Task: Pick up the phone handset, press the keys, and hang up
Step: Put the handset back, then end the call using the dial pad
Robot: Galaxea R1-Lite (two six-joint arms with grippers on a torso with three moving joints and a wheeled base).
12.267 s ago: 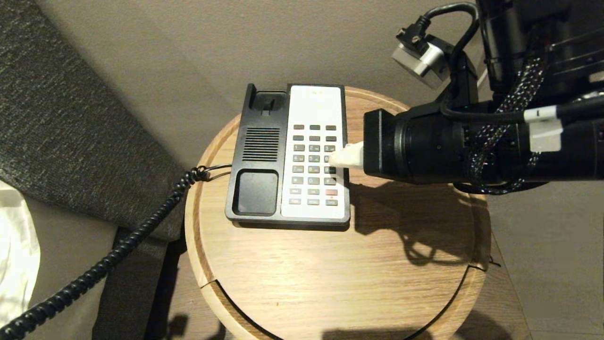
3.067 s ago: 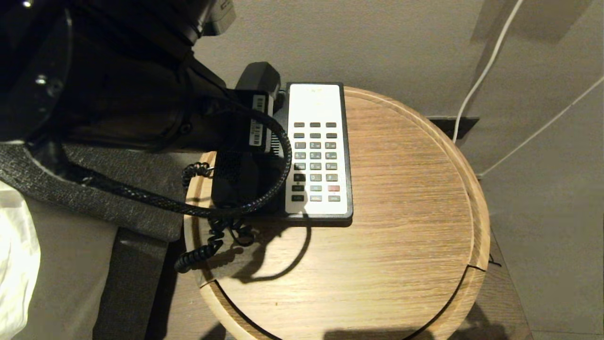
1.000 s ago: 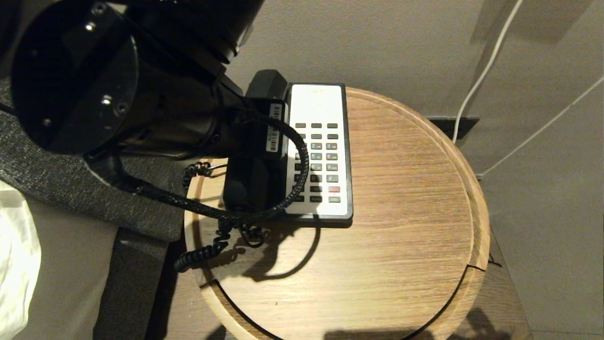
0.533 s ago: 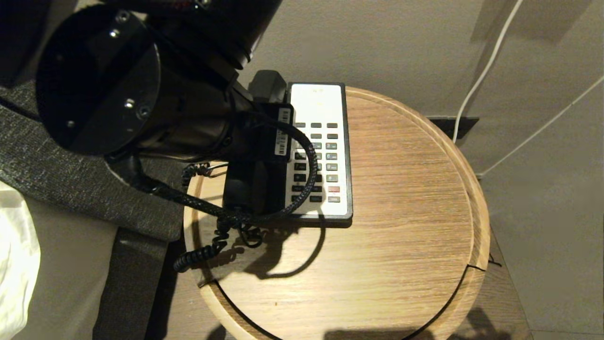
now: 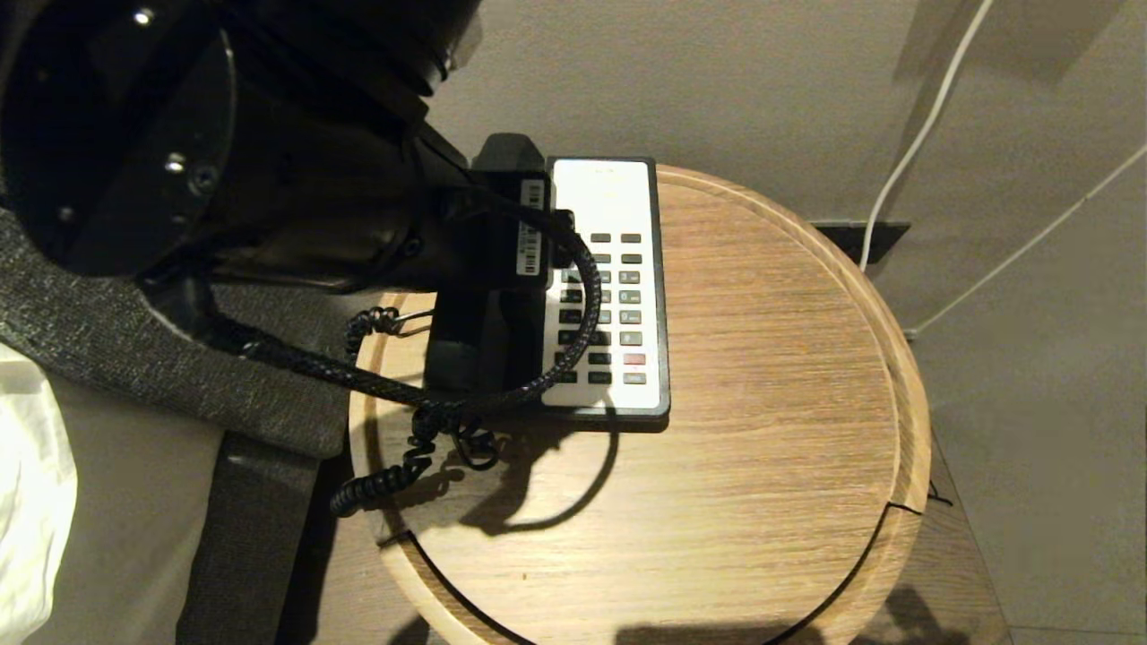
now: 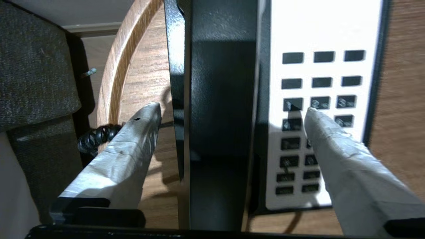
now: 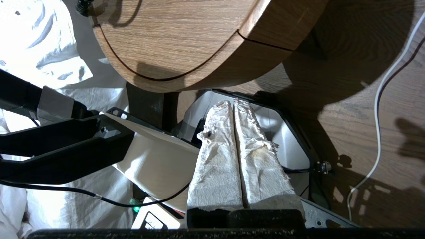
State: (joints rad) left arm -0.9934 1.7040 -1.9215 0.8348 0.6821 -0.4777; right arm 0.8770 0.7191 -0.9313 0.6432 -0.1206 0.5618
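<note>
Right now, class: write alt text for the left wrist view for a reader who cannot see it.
The left gripper hangs open over the black phone handset, one fingertip either side, touching nothing. The handset lies on the phone base beside its keypad, on a round wooden table.

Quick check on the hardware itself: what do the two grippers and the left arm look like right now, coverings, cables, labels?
The left gripper has two long tapered fingers wrapped in pale grey tape on a black mount. The right gripper has fingers wrapped in crumpled white paper-like material. The left arm is bulky black cylindrical housing with a black braided cable looping out and a white barcode label.
</note>
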